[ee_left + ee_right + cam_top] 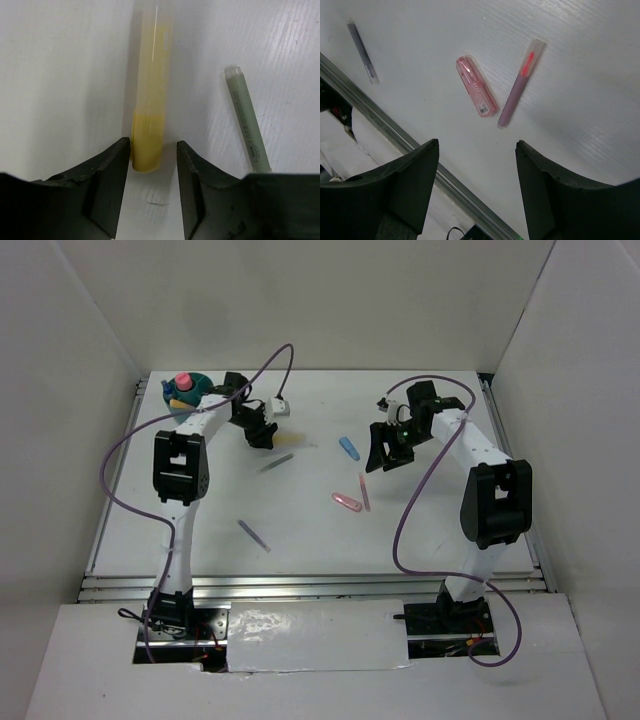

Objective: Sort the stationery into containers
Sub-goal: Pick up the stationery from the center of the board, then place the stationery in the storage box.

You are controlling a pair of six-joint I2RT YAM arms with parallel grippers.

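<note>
One tub [205, 390], one highlighter [150, 100], one clip [476, 93], one blue piece [348, 447], and three pens: grey-green pen [247, 125], purple pen [253, 534], pink pen [520, 85].

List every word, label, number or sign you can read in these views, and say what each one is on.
Nothing can be read in any view.
On the grey-green pen: small dark print near its lower end, too blurred to read.
On the pink clip: a small white label with dark marks, too small to read.
On the yellow highlighter: no print shows.
</note>
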